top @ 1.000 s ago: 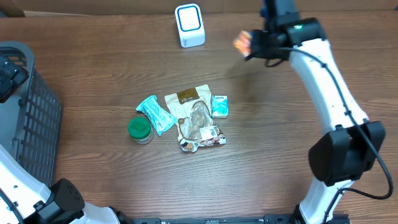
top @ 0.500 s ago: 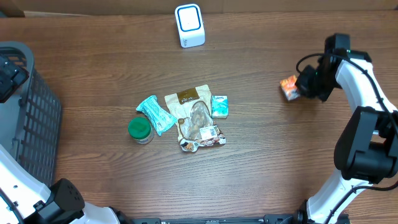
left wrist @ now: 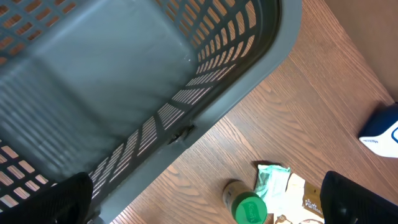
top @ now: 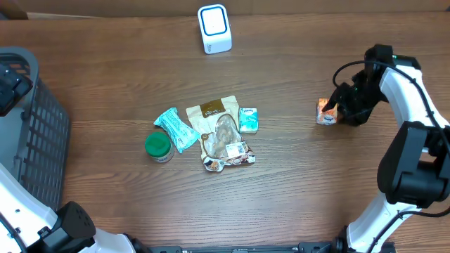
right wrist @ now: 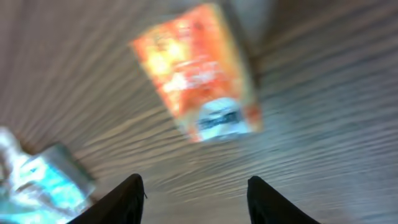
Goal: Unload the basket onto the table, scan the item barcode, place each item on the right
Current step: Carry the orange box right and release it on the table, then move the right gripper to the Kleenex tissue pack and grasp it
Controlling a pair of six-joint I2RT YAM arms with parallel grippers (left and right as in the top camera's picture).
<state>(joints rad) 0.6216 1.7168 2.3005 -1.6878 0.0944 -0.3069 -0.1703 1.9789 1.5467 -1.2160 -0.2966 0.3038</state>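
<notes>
Your right end effector (right wrist: 194,182) points down at the surface (right wrist: 329,130), jaws parted, holding nothing; just beyond its fingertips lies the small orange carton (right wrist: 199,74), toward the surface's right side; a white patch marks one end, its print too blurred to read.

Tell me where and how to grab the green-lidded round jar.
Take the green-lidded round jar by its lid, coming straight down from above. It appears to stand upright, lid up, so the round rim gives opposite sides to pinch. The crinkled teal packet lies close on its right, so a sideways approach looks crowded.
</notes>
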